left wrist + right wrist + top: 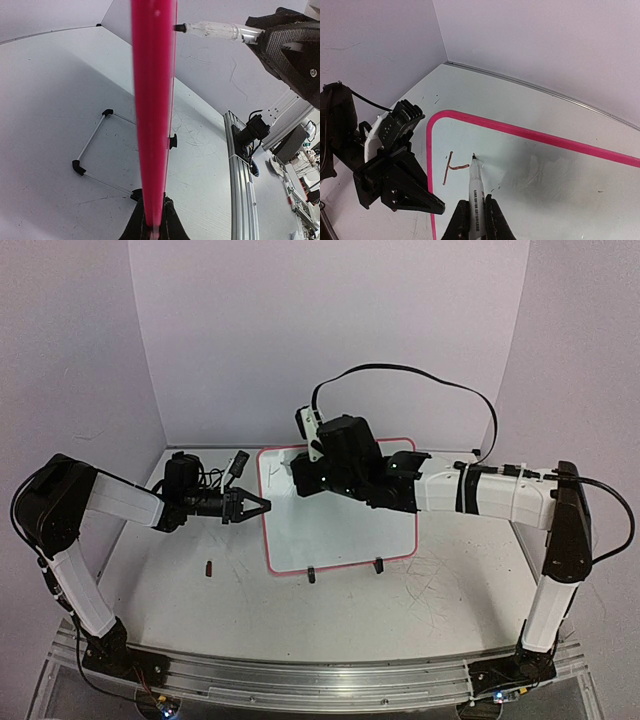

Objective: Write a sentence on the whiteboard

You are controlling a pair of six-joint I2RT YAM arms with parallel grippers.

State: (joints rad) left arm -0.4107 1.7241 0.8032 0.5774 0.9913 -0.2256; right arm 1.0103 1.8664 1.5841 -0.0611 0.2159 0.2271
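The whiteboard [345,525] with its pink frame stands propped on the table. My left gripper [262,506] is shut on its left frame edge; in the left wrist view the frame [152,100] runs up from between the fingers of that gripper [154,210]. My right gripper [300,472] hovers over the board's top left corner, shut on a white marker [476,190]. The marker's tip touches the board just right of the sentence [451,169], which is only one upright stroke and one short cross stroke. The left gripper also shows in the right wrist view [400,187].
A small dark cap [209,567] lies on the table left of the board. Two black clip feet [311,574] hold the board's near edge. A wire stand [92,150] props it from behind. Walls close the table's back and sides.
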